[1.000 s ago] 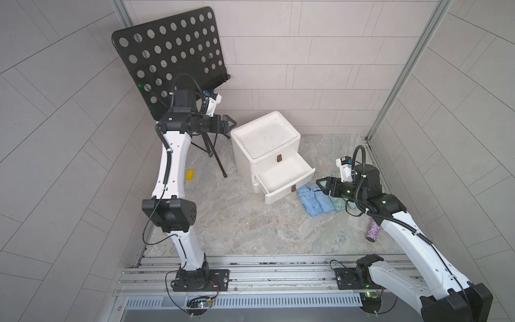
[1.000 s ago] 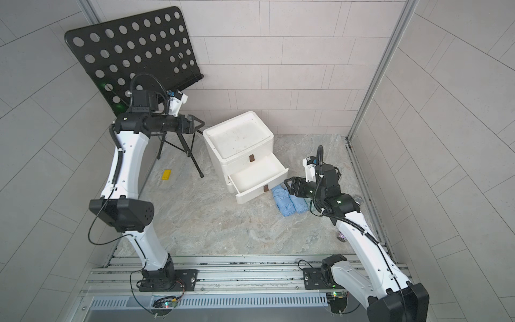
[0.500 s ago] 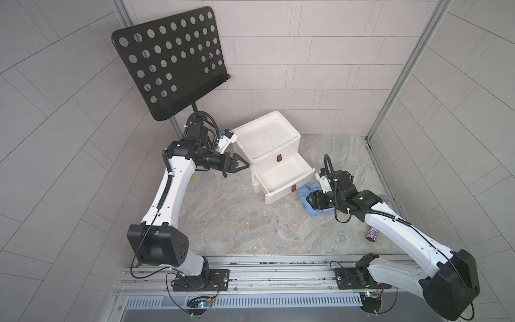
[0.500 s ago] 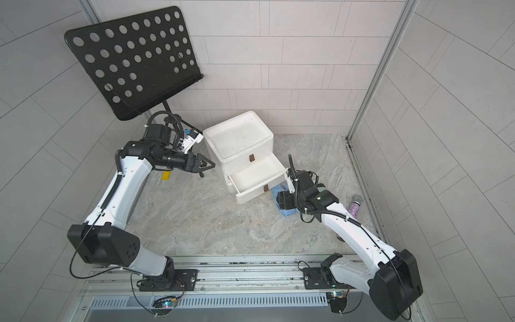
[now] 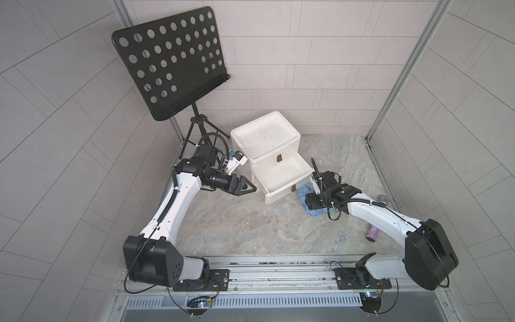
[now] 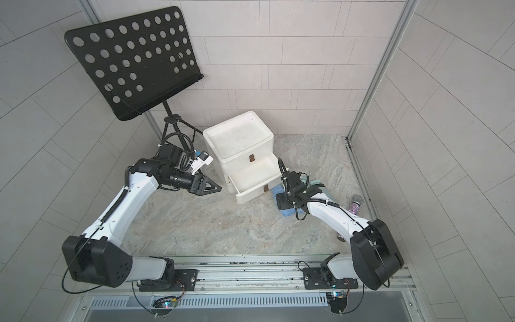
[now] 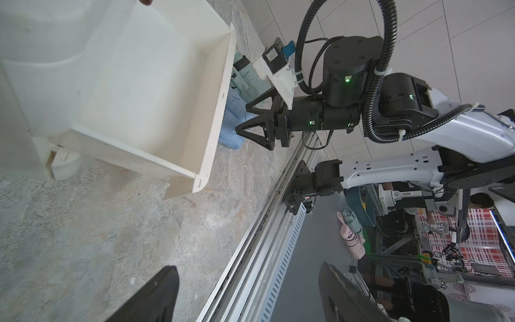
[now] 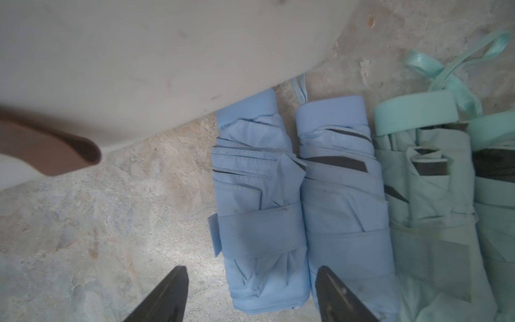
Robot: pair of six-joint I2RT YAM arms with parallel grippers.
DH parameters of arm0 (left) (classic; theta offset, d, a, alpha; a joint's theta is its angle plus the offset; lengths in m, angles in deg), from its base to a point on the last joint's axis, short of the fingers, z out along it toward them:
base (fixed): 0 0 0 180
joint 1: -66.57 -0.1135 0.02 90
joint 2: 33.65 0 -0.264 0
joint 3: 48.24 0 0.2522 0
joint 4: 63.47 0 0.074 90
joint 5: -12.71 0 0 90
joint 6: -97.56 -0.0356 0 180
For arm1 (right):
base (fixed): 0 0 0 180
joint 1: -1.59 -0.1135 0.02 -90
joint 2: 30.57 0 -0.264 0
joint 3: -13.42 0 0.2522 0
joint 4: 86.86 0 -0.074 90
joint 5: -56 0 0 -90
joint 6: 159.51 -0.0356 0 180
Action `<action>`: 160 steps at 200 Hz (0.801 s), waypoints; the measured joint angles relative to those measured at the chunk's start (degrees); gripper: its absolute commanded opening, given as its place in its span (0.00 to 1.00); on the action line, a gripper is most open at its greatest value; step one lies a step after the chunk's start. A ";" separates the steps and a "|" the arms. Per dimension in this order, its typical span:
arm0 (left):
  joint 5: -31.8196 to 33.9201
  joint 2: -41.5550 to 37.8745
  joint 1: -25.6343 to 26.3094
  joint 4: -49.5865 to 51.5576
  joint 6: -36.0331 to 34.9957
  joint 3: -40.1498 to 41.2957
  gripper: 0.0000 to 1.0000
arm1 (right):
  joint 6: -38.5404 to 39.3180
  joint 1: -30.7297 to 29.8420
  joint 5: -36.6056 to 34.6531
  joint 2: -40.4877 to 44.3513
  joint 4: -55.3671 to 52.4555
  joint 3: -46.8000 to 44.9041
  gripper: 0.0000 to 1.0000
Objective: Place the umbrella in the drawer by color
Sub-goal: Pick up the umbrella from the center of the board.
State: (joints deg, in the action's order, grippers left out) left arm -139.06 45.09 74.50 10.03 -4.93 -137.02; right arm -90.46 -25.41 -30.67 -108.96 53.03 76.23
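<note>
Two folded blue umbrellas [image 8: 256, 195] [image 8: 342, 195] lie side by side on the stone floor, with two mint-green ones [image 8: 426, 195] beside them. They rest just right of the white cabinet's open lower drawer [image 5: 281, 172], which is empty. My right gripper [image 8: 250, 269] points down, open, with the end of the umbrella nearest the drawer between its fingers; no grip shows. In both top views it [image 5: 312, 203] covers most of the blue bundle [image 6: 287, 213]. My left gripper [image 5: 252, 186] hovers open and empty at the cabinet's left side.
A black perforated music stand [image 5: 170, 61] on a tripod rises at the back left. A purple glitter cylinder [image 5: 373, 232] lies by the right wall. The drawer's brown pull tab [image 8: 55, 150] is near my right gripper. The metal base rail [image 5: 264, 267] runs along the front.
My left arm has swung down from the music stand to the cabinet's left side. My right arm has moved left and dropped over the blue umbrellas. Both grippers stayed open.
</note>
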 measured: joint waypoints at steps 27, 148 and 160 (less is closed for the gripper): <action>-0.02 0.04 0.15 -1.09 0.02 0.15 0.86 | 0.00 0.00 -0.90 -2.69 1.46 0.00 0.75; 0.09 1.18 0.63 -3.39 0.46 1.18 0.86 | 0.02 0.04 -1.51 -10.99 5.03 0.00 0.74; 0.09 1.18 0.61 -3.52 0.46 1.22 0.86 | 0.00 0.04 -1.29 -11.58 5.44 0.00 0.74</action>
State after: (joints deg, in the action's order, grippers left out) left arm -138.98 46.27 75.11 6.51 -4.47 -135.80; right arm -90.46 -25.37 -31.96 -120.54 58.47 76.23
